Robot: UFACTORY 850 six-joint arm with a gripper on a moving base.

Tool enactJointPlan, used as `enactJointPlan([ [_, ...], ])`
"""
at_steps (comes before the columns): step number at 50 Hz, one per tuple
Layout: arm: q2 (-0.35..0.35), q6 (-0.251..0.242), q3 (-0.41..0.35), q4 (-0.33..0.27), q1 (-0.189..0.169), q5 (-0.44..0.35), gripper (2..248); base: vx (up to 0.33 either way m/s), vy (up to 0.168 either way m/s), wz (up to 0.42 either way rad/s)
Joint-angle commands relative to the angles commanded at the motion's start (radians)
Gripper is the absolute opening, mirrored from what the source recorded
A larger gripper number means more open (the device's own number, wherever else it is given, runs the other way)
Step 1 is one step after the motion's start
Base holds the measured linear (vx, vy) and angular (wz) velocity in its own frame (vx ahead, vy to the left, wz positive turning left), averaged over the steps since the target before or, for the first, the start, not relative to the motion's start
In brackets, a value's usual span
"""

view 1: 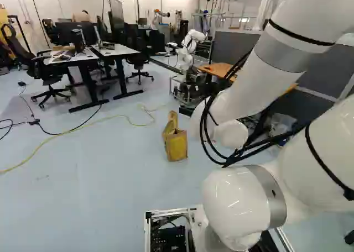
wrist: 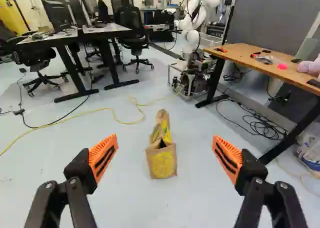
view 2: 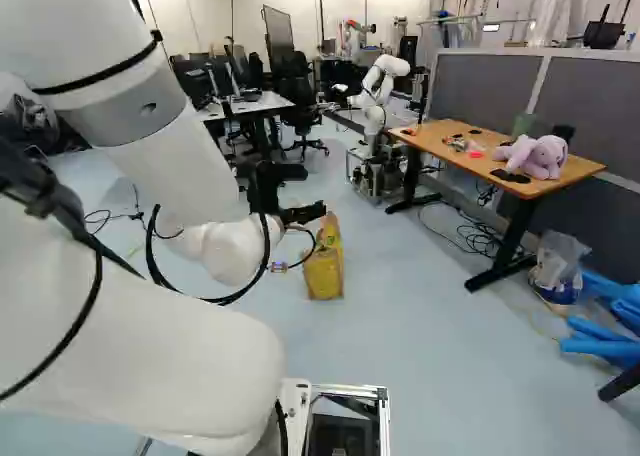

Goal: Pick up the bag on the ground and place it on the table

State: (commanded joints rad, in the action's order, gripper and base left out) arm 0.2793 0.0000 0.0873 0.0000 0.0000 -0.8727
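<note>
1. Right base view: one paper bag [view 2: 325, 274], brown and yellow, stands on the floor [view 2: 430, 346]. The black gripper [view 2: 301, 215] shows at the end of the white arm [view 2: 165, 171], and in this view the bag appears just past it, partly behind its tip. One wooden table [view 2: 428, 139] stands to the right of the bag, well apart from it. On it sit one purple stuffed toy [view 2: 540, 156] and some small items (too small to count surely). One see-through sack [view 2: 558, 259] lies beneath the table's near end, beside several blue tubes [view 2: 605, 344]. One other robot [view 2: 377, 84], white, stands beyond the bag.

2. Wrist view: the gripper [wrist: 164, 158] is spread wide — two fingers, two orange pads [wrist: 103, 155], nothing held. The bag is straight ahead, centred in line with the gap but farther off and lower, touching neither finger. One yellow cable [wrist: 102, 109] runs along the floor behind it. Two white-topped desks [wrist: 106, 28] stand farther back, on the side away from the wooden table.

3. Left base view: the same single bag is upright on the floor around the middle — left of the arm, apart from it. Of the wooden table, only part shows past the arm.
</note>
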Motion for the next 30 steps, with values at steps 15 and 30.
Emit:
enactJointPlan([
  [15, 0.0, 0.0, 0.0, 0.0, 0.0, 0.0, 247, 0.042, -0.023, -0.09],
  [30, 0.0, 0.0, 0.0, 0.0, 0.0, 0.0, 247, 0.004, 0.0, -0.001],
])
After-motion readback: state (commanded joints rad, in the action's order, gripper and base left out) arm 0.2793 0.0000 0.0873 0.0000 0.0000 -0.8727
